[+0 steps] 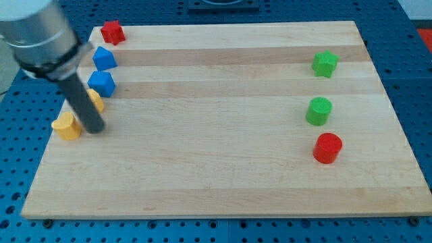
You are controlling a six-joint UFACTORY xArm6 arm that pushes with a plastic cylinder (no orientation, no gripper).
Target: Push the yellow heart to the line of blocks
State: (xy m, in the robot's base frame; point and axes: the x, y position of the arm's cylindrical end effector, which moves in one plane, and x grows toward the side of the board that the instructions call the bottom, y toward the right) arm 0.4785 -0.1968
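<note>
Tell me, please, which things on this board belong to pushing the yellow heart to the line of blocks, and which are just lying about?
Part of the job:
- yellow heart, just left of my tip
- line at the view's left: red block, upper blue block, lower blue block, yellow block partly behind the rod

Lying about, at the view's right:
- green star
- green cylinder
- red cylinder

My tip [96, 127] just right of yellow heart [67, 125], near worktop [216, 182] left edge. Second yellow block [96, 101] partly hidden behind rod, below two blue blocks [102, 83].
</note>
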